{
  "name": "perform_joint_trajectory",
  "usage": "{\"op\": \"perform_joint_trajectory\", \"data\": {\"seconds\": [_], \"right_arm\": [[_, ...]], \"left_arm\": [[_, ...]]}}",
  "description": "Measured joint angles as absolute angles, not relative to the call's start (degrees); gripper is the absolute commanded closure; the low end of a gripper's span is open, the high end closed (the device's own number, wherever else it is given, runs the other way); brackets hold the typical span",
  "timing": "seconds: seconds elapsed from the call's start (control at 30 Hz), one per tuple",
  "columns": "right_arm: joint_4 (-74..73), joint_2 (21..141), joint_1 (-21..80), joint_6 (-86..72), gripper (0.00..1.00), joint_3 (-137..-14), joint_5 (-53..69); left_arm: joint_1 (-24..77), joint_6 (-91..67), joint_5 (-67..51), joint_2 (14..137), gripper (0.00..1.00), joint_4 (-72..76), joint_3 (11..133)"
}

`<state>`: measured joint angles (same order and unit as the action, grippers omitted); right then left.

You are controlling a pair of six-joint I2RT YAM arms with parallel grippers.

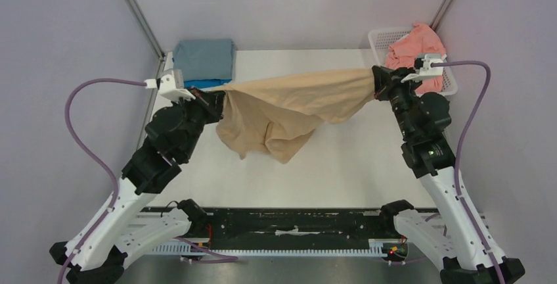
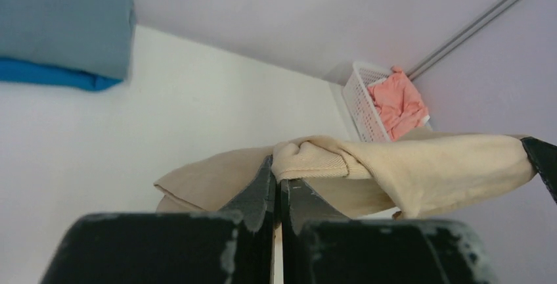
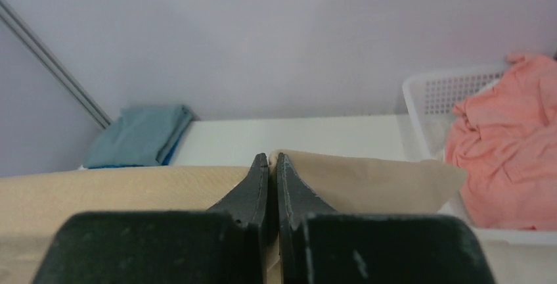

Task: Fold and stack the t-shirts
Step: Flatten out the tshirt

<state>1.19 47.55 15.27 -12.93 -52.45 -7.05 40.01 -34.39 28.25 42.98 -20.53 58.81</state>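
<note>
Tan t-shirt (image 1: pixel 289 110) hangs unfolded between left gripper (image 1: pixel 223 97) and right gripper (image 1: pixel 376 77), both clamped on it; grey-blue shirt (image 1: pixel 205 58) sits folded on bright blue shirt (image 1: pixel 207 83), salmon-pink shirt (image 1: pixel 414 48) lies crumpled in basket (image 1: pixel 377 37).

Matt tan cloth t-shirt (image 1: pixel 289 106), ribbed edge — scuffed black fingers (image 2: pixel 256 198) — smooth white table (image 1: pixel 341 165)

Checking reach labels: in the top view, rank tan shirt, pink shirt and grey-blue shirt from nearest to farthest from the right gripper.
1. tan shirt: clamped in the right gripper, stretching away to the left.
2. pink shirt: in the basket at far right, close beside the gripper.
3. grey-blue shirt: folded in the far-left corner.
</note>
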Motion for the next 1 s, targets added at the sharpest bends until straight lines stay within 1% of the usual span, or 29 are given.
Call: {"op": "perform_joint_trajectory", "data": {"seconds": [0.2,0.3,0.43,0.57,0.6,0.67,0.73,0.8,0.9,1.0], "right_arm": [[0.7,47.7,15.3,-12.4,1.00,-61.2,-3.1],[0.8,50.3,15.3,-12.4,1.00,-64.7,-2.2],[1.8,57.0,15.2,-11.5,1.00,-67.5,-2.9],[2.8,67.7,15.1,-9.3,1.00,-70.5,-4.9],[2.6,70.8,15.1,-8.7,1.00,-71.9,-5.4],[2.0,77.8,15.0,-7.3,1.00,-76.6,-6.3],[1.2,82.0,14.8,-6.4,1.00,-80.8,-6.6],[0.8,85.4,14.6,-5.7,1.00,-85.8,-7.0],[0.9,85.8,14.2,-4.8,1.00,-89.9,-7.5],[2.7,82.0,14.1,-4.4,1.00,-88.6,-7.3]], "left_arm": [[40.0,-23.7,29.2,46.2,0.98,-20.5,72.4],[40.2,-19.0,33.2,49.9,0.98,-18.5,76.9],[37.3,-13.8,38.0,62.5,0.98,-16.1,85.1],[27.9,-13.4,36.0,79.2,0.98,-16.7,95.8],[26.1,-13.4,35.3,85.3,0.98,-18.4,100.1],[22.7,-13.2,34.4,91.2,0.98,-19.8,104.2],[21.7,-12.6,33.9,95.1,0.98,-21.3,108.2],[21.5,-12.3,33.3,97.4,0.98,-23.2,113.0],[21.5,-11.5,32.4,97.4,0.98,-23.7,119.3],[21.8,-11.0,30.8,92.7,0.98,-22.0,118.7]]}}
